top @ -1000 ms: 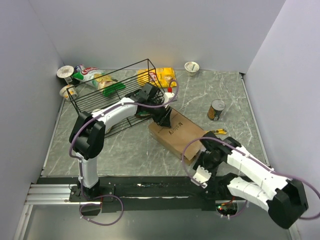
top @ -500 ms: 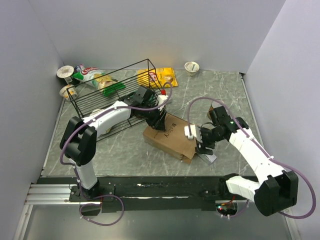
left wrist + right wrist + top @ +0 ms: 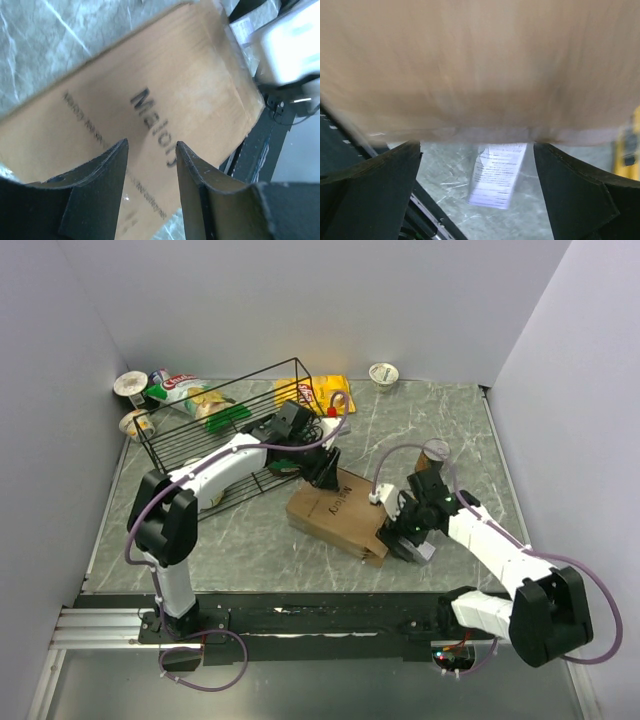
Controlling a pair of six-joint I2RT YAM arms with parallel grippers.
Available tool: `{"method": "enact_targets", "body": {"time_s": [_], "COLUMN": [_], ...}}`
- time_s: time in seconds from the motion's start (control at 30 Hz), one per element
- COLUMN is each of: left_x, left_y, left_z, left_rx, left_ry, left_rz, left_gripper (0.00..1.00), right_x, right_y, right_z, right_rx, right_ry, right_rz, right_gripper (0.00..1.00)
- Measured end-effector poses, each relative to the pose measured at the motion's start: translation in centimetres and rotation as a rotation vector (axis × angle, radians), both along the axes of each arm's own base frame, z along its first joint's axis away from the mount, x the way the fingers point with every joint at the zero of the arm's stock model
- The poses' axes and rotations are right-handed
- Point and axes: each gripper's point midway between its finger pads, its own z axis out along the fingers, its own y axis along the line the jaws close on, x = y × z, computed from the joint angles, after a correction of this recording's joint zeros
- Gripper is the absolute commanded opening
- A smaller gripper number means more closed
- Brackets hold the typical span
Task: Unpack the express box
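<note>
Here the express box (image 3: 338, 512) lies on the marbled table (image 3: 240, 540), near the black wire basket (image 3: 215, 398). The left gripper (image 3: 330, 472) hangs over its printed top, fingers parted with nothing between them; the right gripper (image 3: 398, 530), spread wide, faces its right end

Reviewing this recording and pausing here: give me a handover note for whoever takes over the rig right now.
Left gripper: open, hovering over the printed face of the express box.
Right gripper: open, at the box's open end, holding nothing.
Box: lying between the two grippers, a flap open at its right end.
Done: both grippers are at the box.
Left: take out any contents still inside.
</note>
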Motion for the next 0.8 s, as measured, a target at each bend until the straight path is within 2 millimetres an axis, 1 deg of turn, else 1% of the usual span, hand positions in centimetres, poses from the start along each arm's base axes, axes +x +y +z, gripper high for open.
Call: {"method": "enact_targets", "body": {"time_s": [0.07, 0.1, 0.2, 0.23, 0.27, 0.33, 0.43, 0.47, 0.53, 0.57, 0.67, 0.8], "left_x": [0.3, 0.4, 0.4, 0.2, 0.0, -0.4, -0.9, -1.0, -1.3, -1.5, -1.8, -1.8], "left_y": [-0.6, -0.9, -2.0, -2.2, -2.4, -2.6, -2.7, -2.6, -2.4, -2.2, -1.7, -1.5], "left_z": [0.1, 0.2, 0.7, 0.8, 0.8, 0.8, 0.2, -0.2, -0.9, -1.4, -2.6, -2.8], "left_rx": [-0.004, -0.007, -0.018, -0.022, -0.025, -0.029, -0.024, -0.017, -0.006, 0.003, 0.024, 0.012], "left_ry": [-0.005, -0.008, -0.025, -0.026, -0.024, -0.021, -0.01, -0.004, 0.007, 0.015, 0.033, 0.011], "left_rz": [-0.008, -0.012, -0.033, -0.041, -0.05, -0.064, -0.078, -0.081, -0.083, -0.084, -0.081, -0.086], "left_gripper": [0.49, 0.48, 0.48, 0.48, 0.48, 0.47, 0.47, 0.47, 0.46, 0.46, 0.46, 0.44], "right_x": [-1.0, -1.0, -0.3, -0.3, -0.5, -0.8, -1.6, -1.9, -1.7, -1.7, -2.1, -3.6], "right_y": [-1.0, -1.3, -1.8, -1.9, -2.1, -2.6, -3.5, -3.8, -4.0, -4.1, -5.1, -7.5], "right_z": [-1.8, -2.4, -2.5, -2.6, -2.9, -3.8, -5.6, -6.1, -6.0, -6.0, -5.7, -5.4], "right_rx": [-0.05, -0.072, -0.098, -0.105, -0.114, -0.137, -0.189, -0.201, -0.205, -0.207, -0.221, -0.245], "right_ry": [0.041, 0.047, 0.014, 0.01, 0.014, 0.027, 0.054, 0.059, 0.04, 0.029, -0.009, -0.055], "right_rz": [-0.015, -0.018, -0.031, -0.033, -0.034, -0.034, -0.02, -0.012, 0.003, 0.011, 0.023, 0.016], "right_gripper": [1.0, 1.0, 1.0, 0.98, 0.94, 0.92, 0.78, 0.69, 0.61, 0.53, 0.44, 0.43]}}
